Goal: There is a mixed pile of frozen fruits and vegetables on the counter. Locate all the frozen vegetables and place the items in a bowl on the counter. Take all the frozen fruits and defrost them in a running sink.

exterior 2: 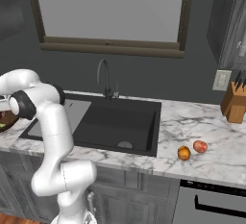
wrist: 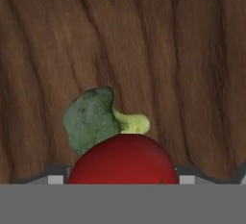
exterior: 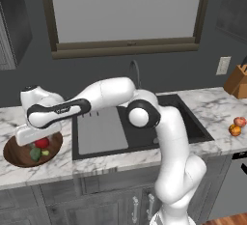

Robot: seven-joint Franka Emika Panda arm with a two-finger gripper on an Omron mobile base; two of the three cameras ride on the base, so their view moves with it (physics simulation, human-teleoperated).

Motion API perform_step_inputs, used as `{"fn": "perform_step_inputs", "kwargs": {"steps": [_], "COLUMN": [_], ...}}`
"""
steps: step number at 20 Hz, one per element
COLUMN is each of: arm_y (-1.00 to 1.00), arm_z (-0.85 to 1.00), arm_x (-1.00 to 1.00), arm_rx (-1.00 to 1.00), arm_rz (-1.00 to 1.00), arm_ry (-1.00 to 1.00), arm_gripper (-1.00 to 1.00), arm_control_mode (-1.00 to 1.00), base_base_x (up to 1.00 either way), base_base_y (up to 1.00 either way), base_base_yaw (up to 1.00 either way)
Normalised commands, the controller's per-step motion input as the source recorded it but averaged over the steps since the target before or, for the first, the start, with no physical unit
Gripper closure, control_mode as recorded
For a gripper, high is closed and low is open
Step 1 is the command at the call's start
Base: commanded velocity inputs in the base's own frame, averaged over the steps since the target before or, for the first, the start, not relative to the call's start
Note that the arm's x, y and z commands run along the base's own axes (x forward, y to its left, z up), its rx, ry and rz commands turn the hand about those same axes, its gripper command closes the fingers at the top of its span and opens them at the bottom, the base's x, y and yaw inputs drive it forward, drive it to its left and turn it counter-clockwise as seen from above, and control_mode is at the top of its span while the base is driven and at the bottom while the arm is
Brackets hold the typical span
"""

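My gripper [exterior: 41, 142] hangs low over the dark wooden bowl [exterior: 14, 157] on the left end of the marble counter [exterior: 212, 104]. It is shut on a bright red round vegetable [wrist: 123, 164], which sits between the fingertips just above the bowl's floor [wrist: 144, 50]. A dark green lump [wrist: 89, 119] and a small yellow-green piece [wrist: 134, 122] lie in the bowl under it. Far to the right on the counter lie two frozen fruits, a pinkish-red one [exterior 2: 200, 146] and an orange one [exterior 2: 183, 153]. Between bowl and fruits is the black sink [exterior 2: 115, 122].
A pale grey ribbed panel [exterior: 99, 130] covers the sink's left part. The dark curved faucet [exterior 2: 103, 76] stands behind the basin. A wooden knife block [exterior 2: 234, 104] stands at the back right by a wall outlet [exterior 2: 221, 79].
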Motion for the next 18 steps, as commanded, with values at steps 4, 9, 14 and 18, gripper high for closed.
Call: {"fn": "perform_step_inputs", "kwargs": {"steps": [4,9,14,18], "arm_y": [-0.06,0.09,0.0,0.0], "arm_z": [-0.36,-0.17,-0.02,0.09], "arm_x": [0.0,0.0,0.0,-0.07], "arm_rx": [0.03,0.0,0.0,-0.02], "arm_rz": [0.0,0.0,0.0,-0.01], "arm_ry": [-0.01,-0.02,-0.01,0.0], "arm_gripper": [1.0,-1.0,-1.0,-1.0], "arm_control_mode": [-1.0,-1.0,-1.0,-1.0], "base_base_x": [0.0,0.0,0.0,0.0], "base_base_y": [0.0,0.0,0.0,0.0], "base_base_yaw": [0.0,0.0,0.0,0.0]}}
